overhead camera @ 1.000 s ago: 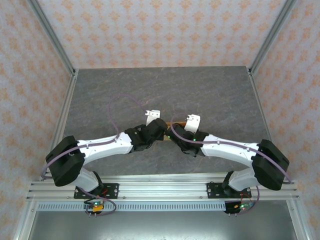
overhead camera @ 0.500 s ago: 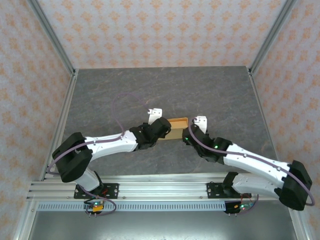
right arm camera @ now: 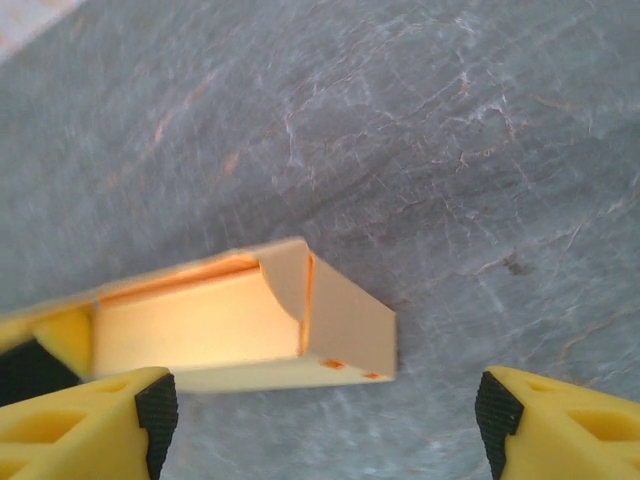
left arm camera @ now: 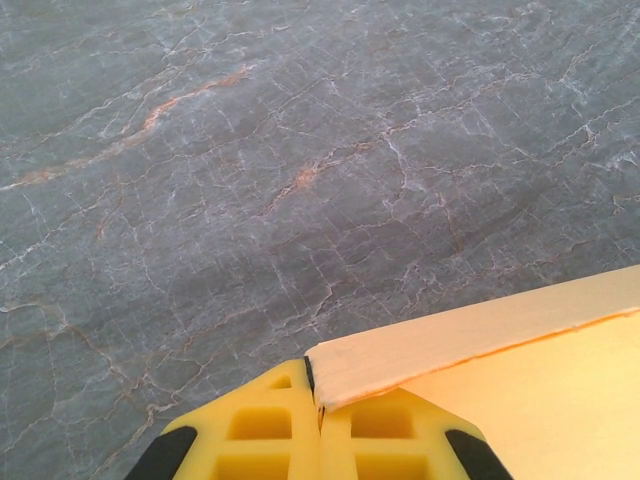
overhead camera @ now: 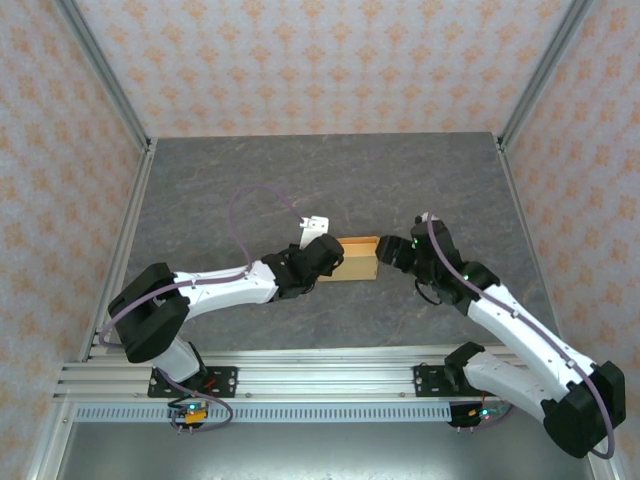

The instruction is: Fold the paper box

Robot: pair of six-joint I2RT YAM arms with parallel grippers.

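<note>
One light orange-tan, thin cardboard paper box (overhead camera: 356, 258) is lying near the middle of the grey, marble-veined tabletop (overhead camera: 300, 180), between the two white and black arms that are reaching in from the near edge. The left claw (overhead camera: 334, 263) is gripping the box's left end. In the left wrist view its two yellow fingers (left arm camera: 255, 435) are pressing together on a corner of the box (left arm camera: 520, 370), with the thin cardboard edge pinched in the seam between them. The right claw (overhead camera: 392, 250) is hovering just beside the box's right end. From above it is hard to say whether it is touching the cardboard. In the right wrist view this claw (right arm camera: 320, 425) is standing wide open, one yellow, black-tipped finger (right arm camera: 90, 420) showing at the lower left and the other at the lower right, and nothing is sitting between them. Ahead of that gap the box (right arm camera: 250, 320) is resting on the tabletop (right arm camera: 450, 130) as a low, long shape with its right end wall folded upright. A rounded tab is tucking in behind that wall, and what are probably two small orange slots are showing along its lower edge. One yellow finger of the left claw is peeking in at the box's far left end.
</note>
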